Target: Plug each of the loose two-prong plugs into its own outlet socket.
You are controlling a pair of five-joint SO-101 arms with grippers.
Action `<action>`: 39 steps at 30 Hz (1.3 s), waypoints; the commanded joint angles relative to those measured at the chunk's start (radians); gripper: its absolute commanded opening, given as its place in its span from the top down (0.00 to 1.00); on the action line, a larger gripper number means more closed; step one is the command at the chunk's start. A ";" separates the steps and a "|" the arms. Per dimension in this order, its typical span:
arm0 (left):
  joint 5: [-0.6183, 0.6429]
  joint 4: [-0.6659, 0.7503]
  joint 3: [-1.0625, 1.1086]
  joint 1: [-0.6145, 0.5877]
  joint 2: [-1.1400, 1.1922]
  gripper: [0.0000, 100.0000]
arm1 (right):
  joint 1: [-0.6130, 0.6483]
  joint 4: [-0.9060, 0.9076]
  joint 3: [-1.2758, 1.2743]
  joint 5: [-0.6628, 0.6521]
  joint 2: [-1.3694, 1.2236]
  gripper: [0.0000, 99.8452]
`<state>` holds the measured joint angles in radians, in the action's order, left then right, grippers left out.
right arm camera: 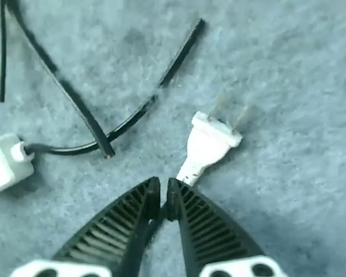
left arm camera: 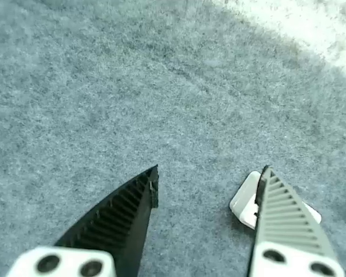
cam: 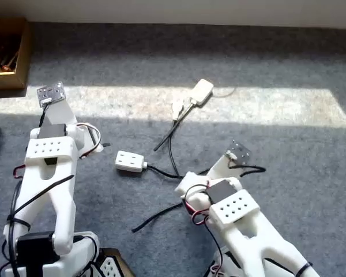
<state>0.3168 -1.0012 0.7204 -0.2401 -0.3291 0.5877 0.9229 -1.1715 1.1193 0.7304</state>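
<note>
Ribbed dark fingers (right arm camera: 135, 222) of the right pincer (right arm camera: 163, 183) are pressed together on the narrow tail of a white two-prong plug (right arm camera: 208, 143), right where the cord leaves it. The plug's body sticks out past the fingertips, and its two metal prongs point away from the pincer, over the grey carpet (right arm camera: 300, 115). Farther out on one side lies a white outlet socket (right arm camera: 1, 164), well apart from the plug. A black cable (right arm camera: 179, 59) trails from it across the carpet, and another black strand crosses that one.

The left pincer (left arm camera: 210, 173) is spread wide with bare carpet between its fingers. A white block (left arm camera: 244, 199), which looks like an outlet socket, lies just beside the pale finger (left arm camera: 282, 210) and is partly hidden behind it. I cannot tell whether the two touch.

From the high view, the outlet socket (cam: 130, 161) lies on the carpet between the two arms. Beyond it, in a sunlit band, a second socket (cam: 202, 91) lies with a second plug (cam: 177, 108) just beside it. I cannot tell whether these two are joined. A wooden box (cam: 24, 55) stands at the far corner on the left arm's side.
</note>
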 commanded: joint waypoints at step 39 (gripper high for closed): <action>0.006 0.104 0.073 0.039 -0.031 0.72 | -0.018 -0.208 -0.096 0.078 0.002 0.85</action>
<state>0.3168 -0.9076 0.7971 -0.2171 -0.3291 0.6091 0.7419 -1.2651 1.1914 0.7319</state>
